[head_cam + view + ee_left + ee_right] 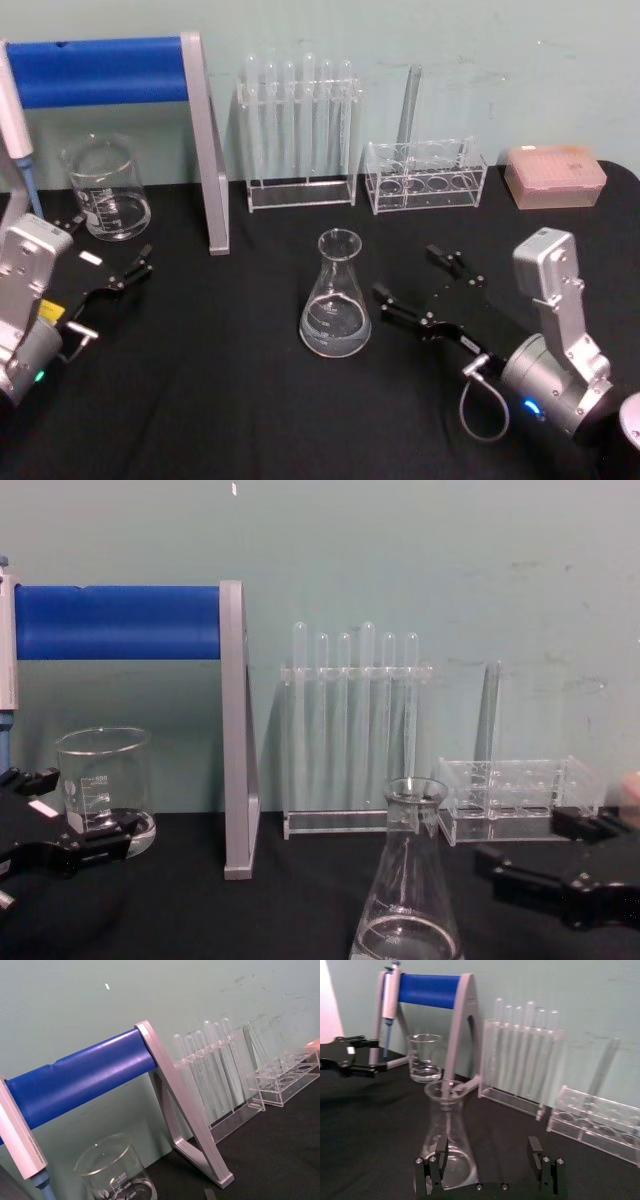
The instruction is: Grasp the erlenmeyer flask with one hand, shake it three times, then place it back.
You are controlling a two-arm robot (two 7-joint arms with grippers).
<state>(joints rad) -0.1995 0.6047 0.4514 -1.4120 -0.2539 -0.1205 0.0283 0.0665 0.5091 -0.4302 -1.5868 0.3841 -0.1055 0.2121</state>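
The erlenmeyer flask (335, 296) is clear glass with a little liquid. It stands upright on the black table, near the middle (408, 905). My right gripper (406, 271) lies just right of it, open, fingers pointing toward the flask and holding nothing. In the right wrist view the flask (448, 1132) stands in front of one finger (438, 1159), off to the side of the gap, and the gripper (487, 1155) is open. My left gripper (110, 240) rests open at the far left beside the beaker, away from the flask (55, 825).
A glass beaker (106, 188) stands back left under a blue-barred pipette stand (205, 150). A test tube rack (298, 130) with several tubes, a low clear rack (425, 175) and a pink tip box (555, 177) line the back edge.
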